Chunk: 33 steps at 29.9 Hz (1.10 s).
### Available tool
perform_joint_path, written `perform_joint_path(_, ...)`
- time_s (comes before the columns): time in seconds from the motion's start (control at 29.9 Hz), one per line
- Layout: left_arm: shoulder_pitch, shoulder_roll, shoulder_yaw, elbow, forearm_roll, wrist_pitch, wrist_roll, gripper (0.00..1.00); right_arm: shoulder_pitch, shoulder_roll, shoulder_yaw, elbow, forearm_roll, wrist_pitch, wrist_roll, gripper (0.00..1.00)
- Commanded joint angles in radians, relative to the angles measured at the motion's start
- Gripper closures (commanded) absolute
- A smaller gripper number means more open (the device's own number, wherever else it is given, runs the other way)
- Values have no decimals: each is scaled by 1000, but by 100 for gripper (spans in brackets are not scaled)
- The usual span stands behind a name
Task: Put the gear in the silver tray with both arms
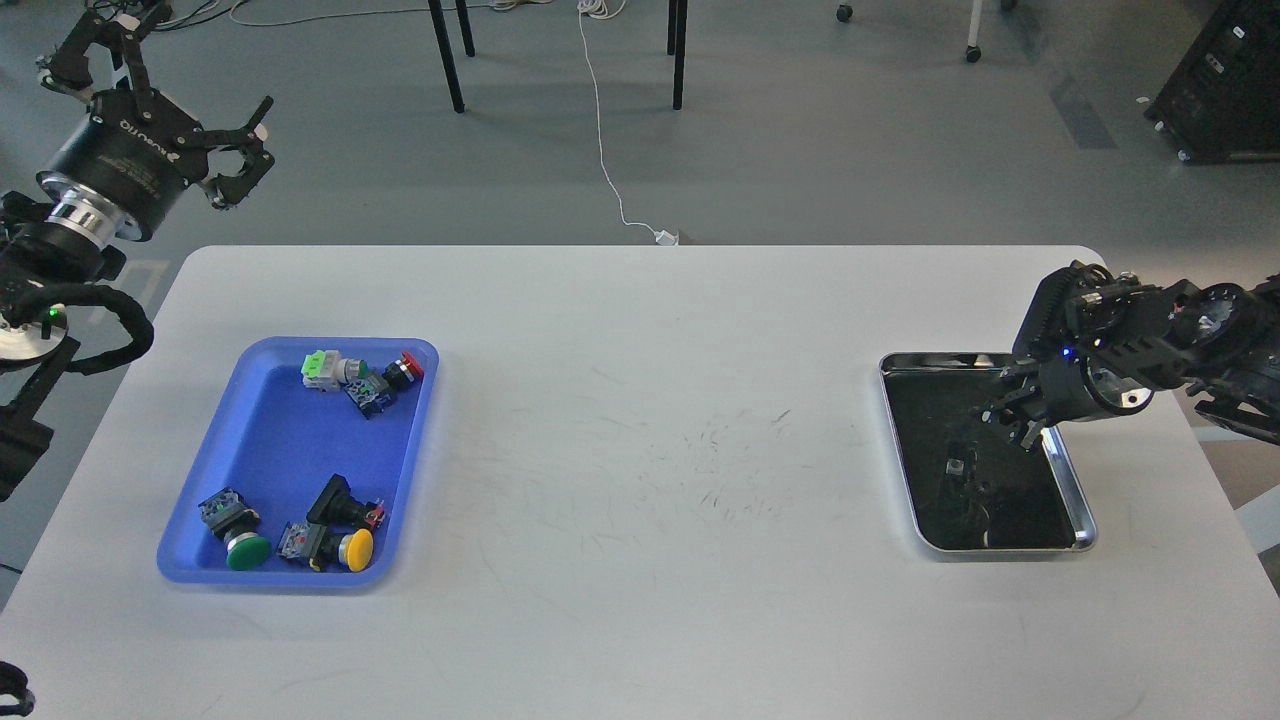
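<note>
Over on the right side of the white table (640,420), the silver tray (905,450) lies flat: a shiny metal rectangle with rounded corners, a thin raised rim and a dark, mirror-like bottom. Its long axis runs from the far edge of the table toward the near edge, slightly slanted so that the near end sits further right. The bottom reflects dark shapes; whether anything lies in it cannot be told.

The right gripper (1010,415) hangs over the tray's far right part, pointing left and down into it. It is dark and seen against the black bottom, so its fingers cannot be told apart, and whether it is released or clenched cannot be told.

The left gripper (235,160) is raised beyond the table's far left corner, well apart from both trays. Its black clawed fingers are spread wide with nothing between them; a silver ring sits behind on the wrist.

Near the left edge lies a blue tray (275,440) of smooth plastic, with rounded corners. It holds several push-button switches: one with a green cap (246,551), one with a yellow cap (357,549), a black one (335,503), and a cluster at the far end with a red cap (410,366) and a pale green block (320,368).

The tabletop is matte, scuffed with fine dark scratches near its middle.
</note>
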Motion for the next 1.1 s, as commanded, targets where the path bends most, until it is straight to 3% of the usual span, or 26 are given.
perform_joint_path(0.0, 0, 2, -3, 0, 0, 0, -1, 2, 11, 4, 7, 10, 2, 0, 0, 53)
perform_joint_path(0.2, 0, 14, -6, 0, 0, 0, 3, 2, 14, -11, 162, 24, 17, 2, 0, 7)
perform_joint_path(0.23, -2, 14, -6, 0, 0, 1, 4, 2, 16, -14, 202, 25, 33, 8, 0, 4)
perform_joint_path(0.6, -18, 2, -2, 0, 1, 21, 10, 2, 28, -26, 665, 22, 416, 26, 0, 1)
perform_joint_path(1.07, -57, -104, -9, 3, 0, 50, 4, 2, -35, -134, 1228, 16, 911, 297, 0, 1)
